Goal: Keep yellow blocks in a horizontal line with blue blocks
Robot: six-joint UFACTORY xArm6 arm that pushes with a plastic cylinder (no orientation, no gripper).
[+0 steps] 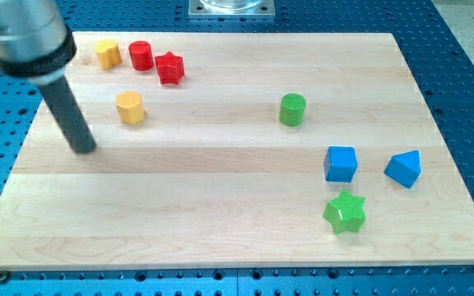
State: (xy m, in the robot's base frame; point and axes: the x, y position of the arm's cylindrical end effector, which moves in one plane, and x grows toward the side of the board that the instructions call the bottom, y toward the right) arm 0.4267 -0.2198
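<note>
My tip [84,150] rests on the bare board [220,230], touching nothing; being a plain rod, it has nothing to open or close.

The 2 yellow blocks are close by. The nearer yellow block [129,108] sits just up and to the view's right of my tip. The far yellow block [108,53] is further up, near the board's top edge, beside a red cylinder [141,55] and a red star [170,68].

The 2 blue blocks lie well away to the view's right and slightly lower than my tip: a blue cube [341,164] and, beyond it, a blue wedge [404,168].

Both yellow blocks look like short, many-sided prisms, small, stiff and probably light, so they should slide easily on the smooth pale wood. They cannot be gripped, only pushed. A push through the middle of a flat face should keep them from spinning off.

A green cylinder [292,109] and a green star [344,212] stand on the right too.
</note>
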